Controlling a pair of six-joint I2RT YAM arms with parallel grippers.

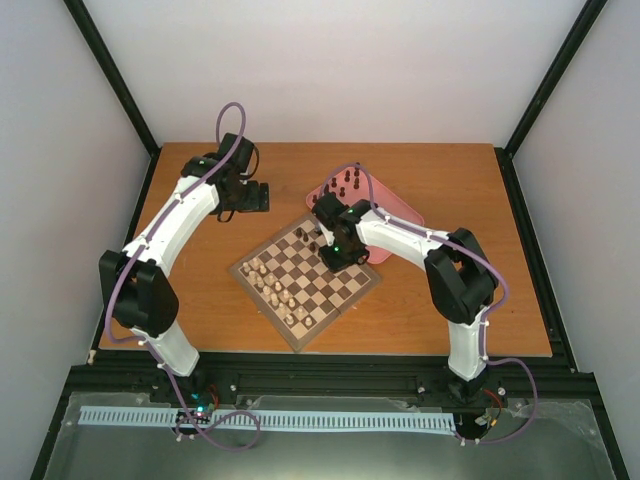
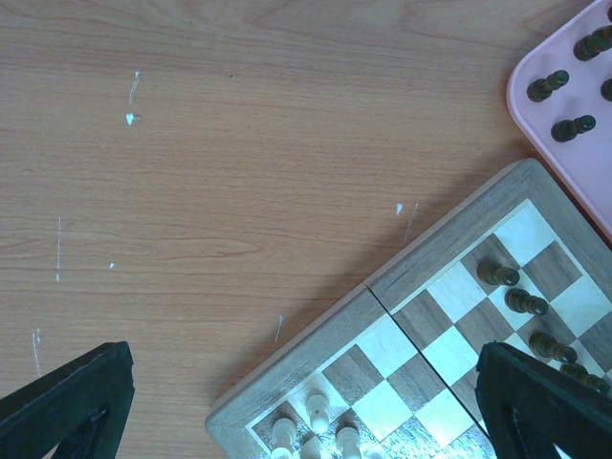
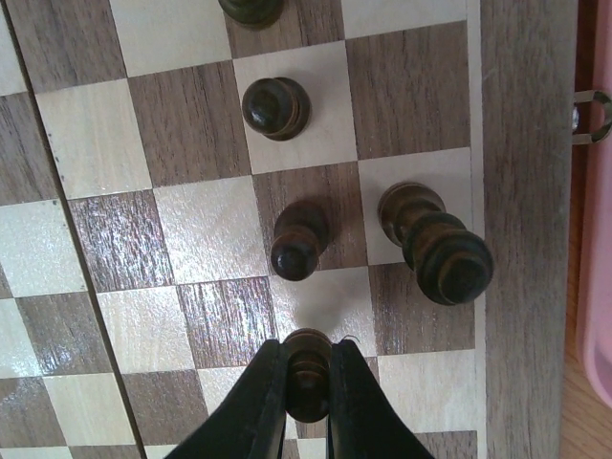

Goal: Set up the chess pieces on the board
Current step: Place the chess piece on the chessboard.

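Note:
The board [image 1: 340, 290] lies turned diagonally mid-table. Pale chessmen [image 1: 275, 285] fill its left side, and a few dark chess pieces [image 1: 312, 237] stand at its far right corner. My right gripper [image 3: 308, 359] is shut on a dark piece [image 3: 308, 382], held just over the board [image 3: 521, 191] next to two dark pawns [image 3: 296, 244] and a taller dark piece [image 3: 440, 251]. My left gripper [image 2: 304, 368] is open and empty, hovering over bare wood beyond the board's far left edge. More dark pieces [image 2: 572, 127] stand on the pink tray [image 2: 535, 143].
The pink tray [image 1: 385, 205] touches the board's far right edge, right behind my right gripper [image 1: 328, 250]. My left gripper [image 1: 258, 196] hangs over bare wood beyond the board's far left edge. Black frame posts stand at the table's corners.

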